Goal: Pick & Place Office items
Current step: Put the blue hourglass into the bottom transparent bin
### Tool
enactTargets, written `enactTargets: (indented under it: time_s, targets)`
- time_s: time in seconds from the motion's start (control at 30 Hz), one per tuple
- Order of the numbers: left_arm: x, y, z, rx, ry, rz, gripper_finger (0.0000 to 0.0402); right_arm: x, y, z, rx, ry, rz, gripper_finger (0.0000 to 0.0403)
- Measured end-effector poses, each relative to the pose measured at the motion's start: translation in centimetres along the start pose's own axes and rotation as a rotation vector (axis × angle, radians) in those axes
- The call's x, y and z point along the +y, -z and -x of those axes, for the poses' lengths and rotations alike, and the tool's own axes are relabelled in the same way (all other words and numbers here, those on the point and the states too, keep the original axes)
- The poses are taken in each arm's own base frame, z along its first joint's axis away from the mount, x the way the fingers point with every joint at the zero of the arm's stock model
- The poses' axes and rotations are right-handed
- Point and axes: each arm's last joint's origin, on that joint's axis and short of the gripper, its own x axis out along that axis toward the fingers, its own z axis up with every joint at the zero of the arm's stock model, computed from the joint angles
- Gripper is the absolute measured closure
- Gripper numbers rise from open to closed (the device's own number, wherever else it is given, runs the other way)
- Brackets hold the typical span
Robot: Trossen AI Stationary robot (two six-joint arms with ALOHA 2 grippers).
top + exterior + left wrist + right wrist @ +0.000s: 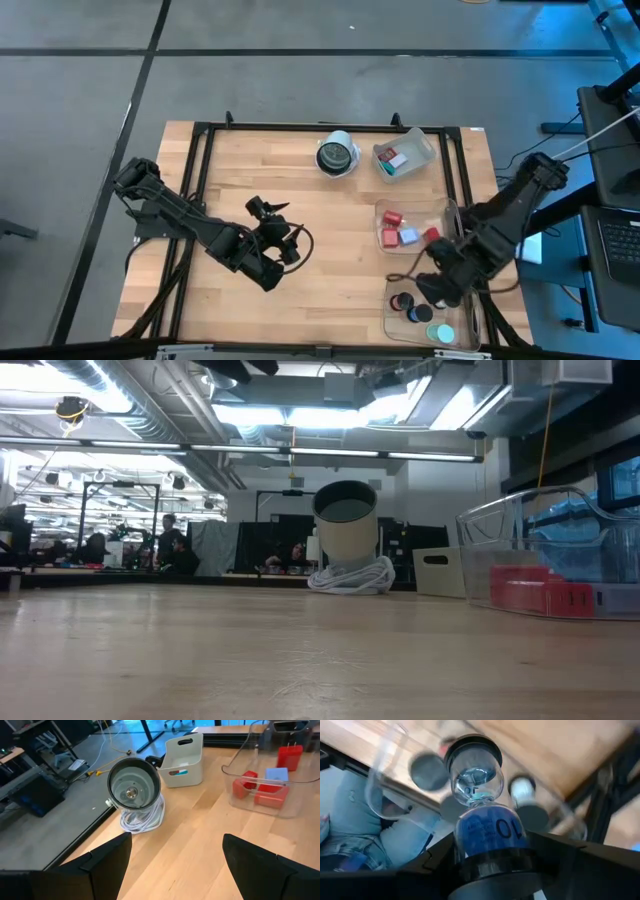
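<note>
My right gripper (492,865) is shut on a small sand timer (477,795) with blue sand, black end caps and a "10" on its glass. It hangs over the near right clear bin (395,318), which holds black round discs (405,300) and a teal round piece (441,333). My right gripper (437,285) stands at that bin's far edge. Red blocks (392,217) and one pale blue block (408,237) lie in the middle clear bin (440,207). Mid-table, my left gripper (280,228) is open with nothing between its fingers (100,865). My right gripper pinches the sand timer between its two fingers at the blue-filled bulb (487,832), beside the black cap nearest the wrist. The fingers come steeply from above. The timer's free end (472,747) points down over the black discs; I cannot tell whether it touches anything.
A round white-and-dark cup (337,155) on a coil of white cord (142,817) stands at the far middle. A white bin (405,155) with small pieces is to its right. A black frame (200,180) rims the wooden table. Bare wood lies between the two arms.
</note>
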Motion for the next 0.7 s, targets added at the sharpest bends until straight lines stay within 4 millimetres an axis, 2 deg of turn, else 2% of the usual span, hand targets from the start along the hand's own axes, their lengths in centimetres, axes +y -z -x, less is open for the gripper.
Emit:
enactTargets:
  time_s: [0.2, 0.43, 0.7]
  targets:
    - [0.0, 0.5, -0.2, -0.006, -0.015, 0.031, 0.0091, -0.1, 1.7, -1.0, 0.003, 0.04, -0.098, 0.0202]
    - [0.1, 1.7, -0.8, 0.033, -0.014, 0.062, 0.0091, 0.7, 1.9, -2.6, 0.011, 0.104, -0.083, 0.0202]
    - [0.1, 1.8, -0.8, 0.048, -0.01, 0.08, 0.0091, 1.5, 2.1, -4.4, 0.031, 0.178, -0.098, 0.0202]
